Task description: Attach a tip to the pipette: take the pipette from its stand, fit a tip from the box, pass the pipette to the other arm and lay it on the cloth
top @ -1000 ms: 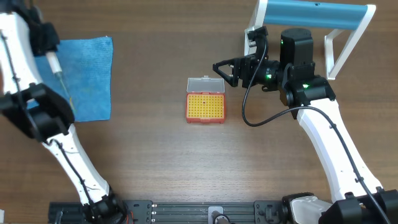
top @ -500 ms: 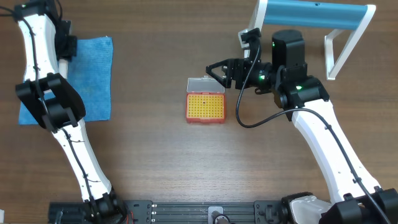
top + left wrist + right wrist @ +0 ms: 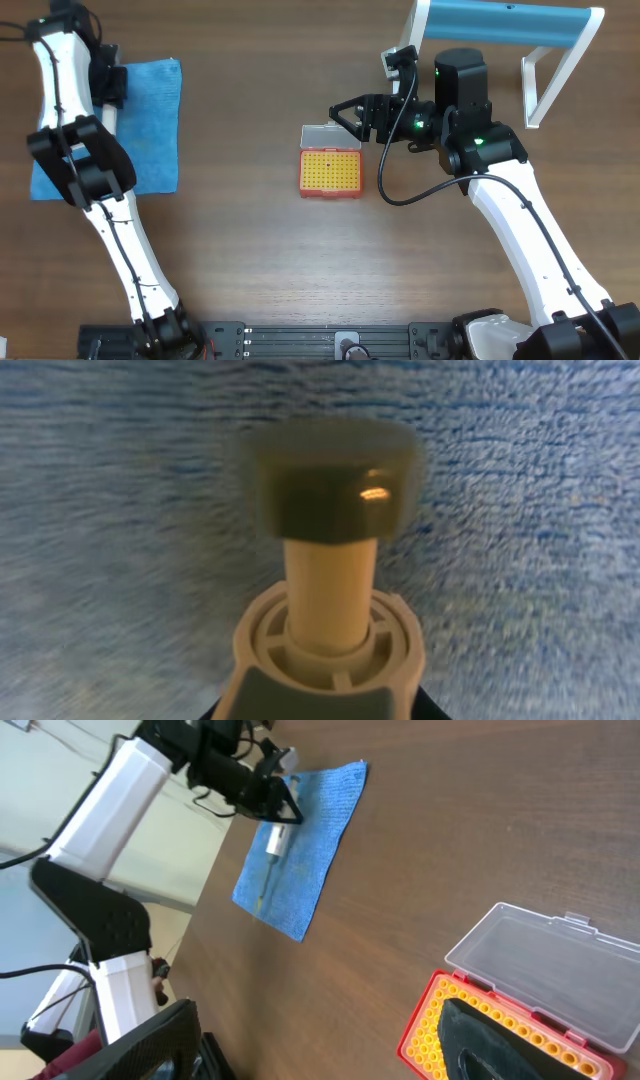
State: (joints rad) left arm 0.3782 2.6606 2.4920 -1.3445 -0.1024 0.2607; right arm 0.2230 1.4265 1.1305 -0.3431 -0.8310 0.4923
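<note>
Since the pipette (image 3: 276,838) looks light and hard, with a thin tip that could bend (it is low over the blue cloth (image 3: 150,120)), the thick body is the safe place to hold, and the left gripper (image 3: 270,798) is clamped there, while the right gripper (image 3: 345,112) has its jaws apart.

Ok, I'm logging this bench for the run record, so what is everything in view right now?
table: one, brown wood, under everything
cloth: one, blue, on the table by the left arm
pipette: one, white with a dark top, over the cloth
tip box: one, orange, clear lid open, mid-table
tips: many, yellow, in the tip box
stand: one, blue and white, at the table's far side behind the right arm
left gripper: one, black, shut on the pipette
right gripper: one, black, open, by the tip box
</note>
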